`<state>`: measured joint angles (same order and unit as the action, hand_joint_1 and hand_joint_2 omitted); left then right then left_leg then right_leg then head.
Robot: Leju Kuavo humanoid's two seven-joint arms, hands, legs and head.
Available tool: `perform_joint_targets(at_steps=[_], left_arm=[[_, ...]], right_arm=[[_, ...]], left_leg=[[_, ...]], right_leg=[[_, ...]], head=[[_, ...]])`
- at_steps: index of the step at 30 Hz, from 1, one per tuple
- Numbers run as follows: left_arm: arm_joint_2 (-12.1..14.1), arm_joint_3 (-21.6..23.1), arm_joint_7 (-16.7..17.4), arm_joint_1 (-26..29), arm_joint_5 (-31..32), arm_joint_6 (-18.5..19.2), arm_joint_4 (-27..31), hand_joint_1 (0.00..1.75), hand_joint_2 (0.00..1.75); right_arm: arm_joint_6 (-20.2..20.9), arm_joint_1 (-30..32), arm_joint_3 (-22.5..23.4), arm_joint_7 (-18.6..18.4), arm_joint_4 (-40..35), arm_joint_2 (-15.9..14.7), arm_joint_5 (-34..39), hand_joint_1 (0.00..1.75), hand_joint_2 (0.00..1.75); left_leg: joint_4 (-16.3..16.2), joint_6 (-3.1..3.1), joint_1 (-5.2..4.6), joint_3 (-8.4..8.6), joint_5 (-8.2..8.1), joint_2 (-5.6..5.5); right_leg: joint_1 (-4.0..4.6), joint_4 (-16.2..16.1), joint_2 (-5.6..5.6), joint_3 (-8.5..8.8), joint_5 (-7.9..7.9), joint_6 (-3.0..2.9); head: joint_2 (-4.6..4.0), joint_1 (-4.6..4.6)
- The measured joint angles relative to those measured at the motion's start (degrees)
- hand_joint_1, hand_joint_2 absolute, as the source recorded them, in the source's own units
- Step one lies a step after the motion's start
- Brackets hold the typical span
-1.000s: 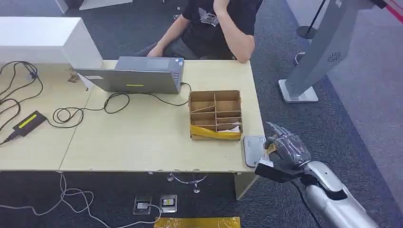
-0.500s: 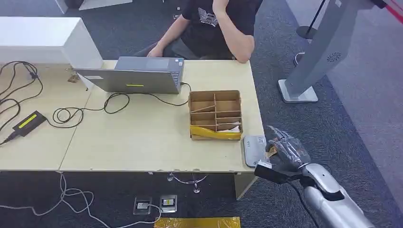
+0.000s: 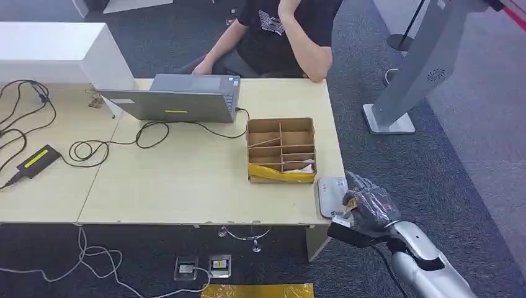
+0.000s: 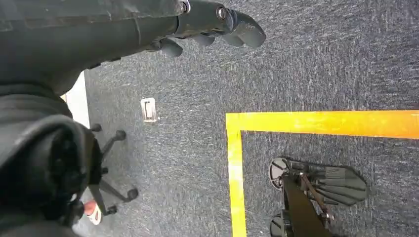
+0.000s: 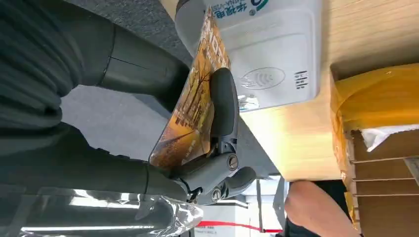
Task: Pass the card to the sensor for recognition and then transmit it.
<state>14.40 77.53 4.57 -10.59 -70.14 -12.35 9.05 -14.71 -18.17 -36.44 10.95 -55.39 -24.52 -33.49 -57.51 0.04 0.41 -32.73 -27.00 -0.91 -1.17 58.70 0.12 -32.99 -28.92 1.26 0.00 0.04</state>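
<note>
Right hand pinched the orange card edge-on just beside the white card reader at the counter corner, lower right of frame (likely for scanning). Left hand hung empty, fingers loosely curled.

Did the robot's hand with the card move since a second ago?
Yes. The right hand holding the card slid a little down and left in the head view, closer to the grey sensor at the table's corner.
</note>
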Motion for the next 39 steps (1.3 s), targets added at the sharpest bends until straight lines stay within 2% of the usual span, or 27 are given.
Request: perform_joint_targets(at_steps=[6, 12, 21, 26, 31, 35, 39], left_arm=[[0.0, 0.0, -0.5, 0.0, 0.0, 0.4, 0.0, 0.00, 0.00], [0.0, 0.0, -0.5, 0.0, 0.0, 0.9, 0.0, 0.00, 0.00], [0.0, 0.0, 0.2, 0.0, 0.0, 1.1, 0.0, 0.00, 0.00], [0.0, 0.0, 1.0, 0.0, -0.4, 1.0, 0.0, 0.00, 0.00], [-0.3, 0.0, 2.1, 0.1, -0.5, 1.1, 0.0, 0.00, 0.00], [-0.3, 0.2, 2.3, 0.0, 0.0, 2.0, 0.0, 0.00, 0.00], [-0.3, 0.2, 2.3, 0.0, 0.7, 3.0, 0.0, 0.00, 0.00]], right_arm=[[0.3, 0.5, 0.0, -0.8, -0.5, 0.8, -0.9, 1.75, 1.75], [-0.7, 1.1, 0.2, 0.9, -0.3, 1.4, 0.2, 1.75, 1.75], [-3.0, -0.1, 4.4, 0.6, -1.5, 1.2, -1.5, 1.75, 1.75], [1.0, -3.3, 8.4, -0.1, -5.7, 0.1, -2.8, 1.75, 1.75], [4.6, -8.1, 12.6, -2.1, -11.8, -1.0, 2.8, 1.75, 1.75], [5.6, -11.1, 14.1, -3.7, -15.2, -1.2, 4.7, 1.75, 1.75], [4.7, -12.0, 14.0, -3.6, -16.5, -0.8, 2.3, 1.75, 1.75]], left_leg=[[0.0, 0.00, 0.00, 0.02, 0.00, 0.01], [0.0, 0.00, 0.00, 0.02, 0.00, 0.01], [0.0, 0.00, -0.01, 0.01, 0.01, 0.00], [0.0, 0.00, -0.01, 0.01, 0.01, 0.01], [0.0, 0.01, -0.01, 0.01, 0.02, 0.00], [0.0, 0.01, -0.01, 0.01, 0.02, 0.00], [0.0, 0.01, 0.00, -0.01, 0.02, -0.01]], right_leg=[[0.00, 0.0, 0.00, -0.01, 0.00, 0.00], [0.00, 0.0, 0.00, -0.01, 0.00, 0.00], [-0.01, 0.0, 0.00, 0.03, 0.01, 0.00], [-0.02, 0.0, 0.01, 0.01, 0.01, 0.00], [-0.02, 0.0, 0.01, 0.02, 0.01, 0.00], [-0.01, 0.0, 0.01, 0.02, 0.01, 0.00], [0.00, 0.0, 0.00, 0.03, 0.01, 0.00]], head=[[0.00, 0.00], [0.00, 0.00], [0.00, 0.00], [0.00, 0.02], [0.00, 0.02], [0.00, 0.02], [0.00, 0.00]])
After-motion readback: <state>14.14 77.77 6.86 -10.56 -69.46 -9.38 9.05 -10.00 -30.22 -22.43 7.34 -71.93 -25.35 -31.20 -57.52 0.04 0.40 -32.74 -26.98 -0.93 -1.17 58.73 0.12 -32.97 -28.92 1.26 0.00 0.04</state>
